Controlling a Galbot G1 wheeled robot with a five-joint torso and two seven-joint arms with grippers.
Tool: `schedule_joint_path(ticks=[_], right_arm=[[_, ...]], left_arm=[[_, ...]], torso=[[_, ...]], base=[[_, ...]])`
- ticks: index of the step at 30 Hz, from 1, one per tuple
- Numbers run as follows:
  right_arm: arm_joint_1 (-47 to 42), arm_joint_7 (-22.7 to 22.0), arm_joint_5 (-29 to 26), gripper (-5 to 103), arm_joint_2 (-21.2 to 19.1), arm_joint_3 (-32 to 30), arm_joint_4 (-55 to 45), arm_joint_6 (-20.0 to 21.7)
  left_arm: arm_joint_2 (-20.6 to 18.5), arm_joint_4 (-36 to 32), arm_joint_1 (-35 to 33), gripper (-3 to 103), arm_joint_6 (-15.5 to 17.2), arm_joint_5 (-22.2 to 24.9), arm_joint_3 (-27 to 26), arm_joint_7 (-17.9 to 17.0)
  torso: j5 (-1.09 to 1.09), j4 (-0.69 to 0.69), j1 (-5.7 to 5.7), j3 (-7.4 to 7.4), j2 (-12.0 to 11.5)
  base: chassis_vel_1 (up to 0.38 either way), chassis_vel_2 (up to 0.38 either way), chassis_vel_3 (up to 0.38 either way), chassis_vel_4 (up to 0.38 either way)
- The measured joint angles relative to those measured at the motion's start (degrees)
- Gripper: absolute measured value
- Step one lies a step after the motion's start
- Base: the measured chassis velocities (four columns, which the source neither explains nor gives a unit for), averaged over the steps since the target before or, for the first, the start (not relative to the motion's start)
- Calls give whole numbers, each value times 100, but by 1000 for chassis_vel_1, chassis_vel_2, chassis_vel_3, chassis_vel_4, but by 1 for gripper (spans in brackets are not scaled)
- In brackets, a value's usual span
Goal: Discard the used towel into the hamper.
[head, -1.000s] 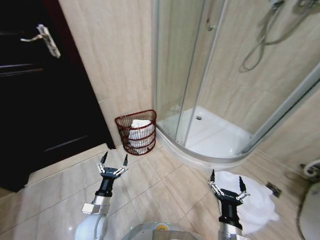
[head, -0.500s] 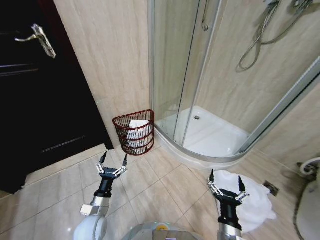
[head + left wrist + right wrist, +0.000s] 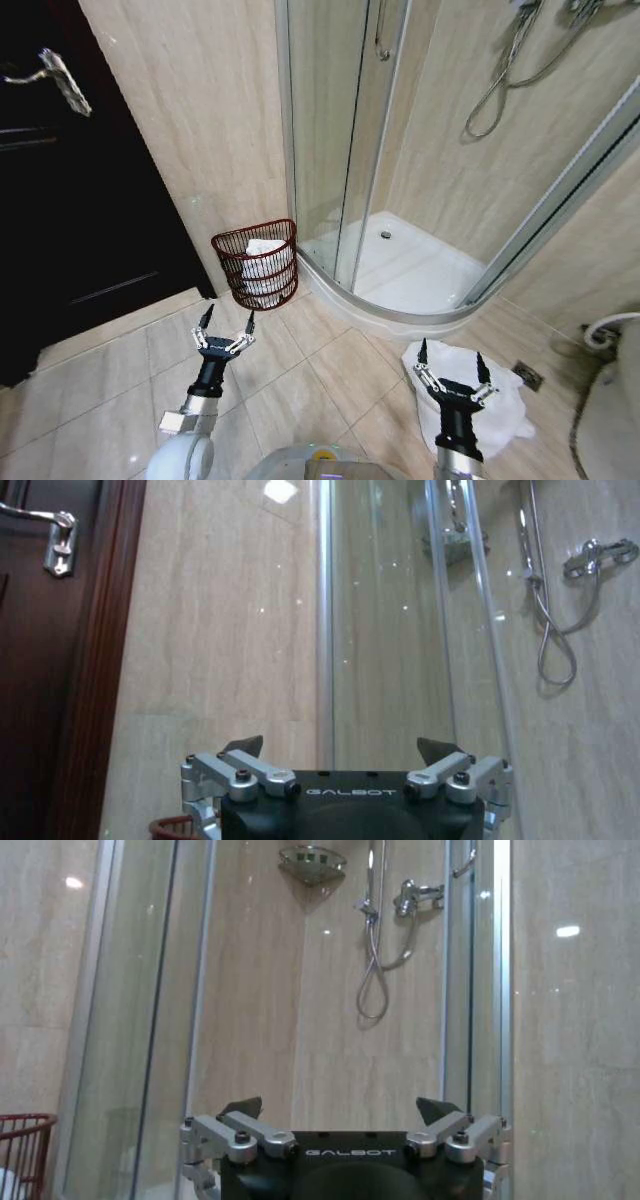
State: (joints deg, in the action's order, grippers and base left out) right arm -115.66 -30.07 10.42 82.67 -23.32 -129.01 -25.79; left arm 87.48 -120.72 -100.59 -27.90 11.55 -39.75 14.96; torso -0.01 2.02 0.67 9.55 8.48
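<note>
The hamper (image 3: 256, 264), a small dark red wire basket with white cloth inside, stands on the floor against the wall between the door and the shower. A crumpled white towel (image 3: 510, 400) lies on the tiles at the right, in front of the shower step. My left gripper (image 3: 228, 318) is open and empty, held low a little short of the hamper. My right gripper (image 3: 450, 352) is open too, raised above the towel's near part. The left wrist view has the left gripper (image 3: 340, 744) and a bit of hamper rim (image 3: 165, 826). The right wrist view has the right gripper (image 3: 340, 1104) and the hamper (image 3: 25, 1140).
A dark door (image 3: 60, 200) fills the left. The curved glass shower enclosure (image 3: 330, 150) and its raised white tray (image 3: 410, 270) stand right of the hamper. A white fixture (image 3: 612, 420) and a floor drain (image 3: 528, 375) sit at the far right.
The whole picture has shifted, so the camera has moved: hamper and towel sit further left in view. Both grippers keep the same open pose.
</note>
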Motion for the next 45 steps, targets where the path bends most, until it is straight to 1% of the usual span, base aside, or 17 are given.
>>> schedule_joint_path(ticks=[11, 14, 20, 27, 29, 30, 31, 34, 35, 36, 37, 38, 40, 41, 42, 43, 45], right_arm=[[-27, -19, 17, 100, 6, 2, 23, -58], [-29, -20, 18, 100, 8, 2, 23, -62], [-23, -20, 13, 100, 6, -14, 50, -63], [119, -11, -150, 100, -14, -215, 277, -64], [213, 52, -323, 100, -54, -378, 420, 11], [278, 119, -511, 100, -91, -481, 514, 94], [278, 119, -511, 100, -91, -481, 514, 94], [527, 308, -1046, 100, -201, -815, 830, 362], [527, 308, -1046, 100, -201, -815, 830, 362], [594, 399, -1193, 100, -221, -923, 926, 438], [654, 515, -1347, 100, -225, -1039, 1013, 525], [731, 682, -1532, 100, -224, -1175, 1098, 649], [764, 760, -1618, 100, -224, -1238, 1141, 711], [829, 951, -1826, 100, -252, -1371, 1241, 839], [870, 1117, -2008, 100, -322, -1476, 1324, 945], [870, 1117, -2008, 100, -322, -1476, 1324, 945], [901, 1350, -2257, 100, -438, -1587, 1424, 1095]], left_arm=[[0, 12, -14, 100, -30, -1, 9, 4], [2, 16, -12, 100, -31, -1, 12, 5], [28, 19, 5, 100, -29, -3, 24, 7], [39, 37, 26, 100, -29, -23, 16, -31], [30, 44, 35, 100, -30, -26, 8, -34], [26, 49, 41, 100, -30, -26, 5, -34], [26, 49, 41, 100, -30, -26, 5, -34], [38, 81, 73, 100, -30, -34, 21, -29], [38, 81, 73, 100, -30, -34, 21, -29], [42, 91, 83, 100, -30, -39, 30, -26], [46, 107, 94, 100, -30, -46, 37, -23], [49, 126, 106, 100, -30, -53, 44, -20], [49, 132, 110, 100, -30, -54, 45, -18], [37, 146, 121, 100, -30, -54, 46, -16], [27, 157, 131, 100, -30, -53, 42, -15], [27, 157, 131, 100, -30, -53, 42, -15], [5, 172, 146, 100, -30, -43, 26, -16]], torso=[[2, 1, 0, 0, 0], [-1, -1, 0, 0, 0], [1, 1, 0, 0, 0], [2, 1, 0, 0, 0], [2, 1, 0, 0, 0], [2, 0, 0, 0, 0], [2, 0, 0, 0, 0], [1, 1, 0, 0, 0], [1, 1, 0, 0, 0], [1, 1, 0, 0, 0], [1, -1, 0, 0, 0], [1, 1, 0, 0, 0], [1, 1, 0, 0, 0], [3, -1, 0, 0, 0], [2, 1, 0, 0, 0], [2, 1, 0, 0, 0], [2, 0, 0, 0, 0]], base=[[-96, -87, 94, 88], [-95, -106, 92, 110], [-89, -106, 97, 105], [-90, -91, 80, 85], [-16, -21, 31, 25], [0, 0, 0, 0], [0, 0, 0, 0], [0, 0, 0, 0], [0, 0, 0, 0], [0, 0, 0, 0], [0, 0, 0, 0], [0, 0, 0, 0], [0, 0, 0, 0], [0, 0, 0, 0], [0, 0, 0, 0], [0, 0, 0, 0], [0, 0, 0, 0]])
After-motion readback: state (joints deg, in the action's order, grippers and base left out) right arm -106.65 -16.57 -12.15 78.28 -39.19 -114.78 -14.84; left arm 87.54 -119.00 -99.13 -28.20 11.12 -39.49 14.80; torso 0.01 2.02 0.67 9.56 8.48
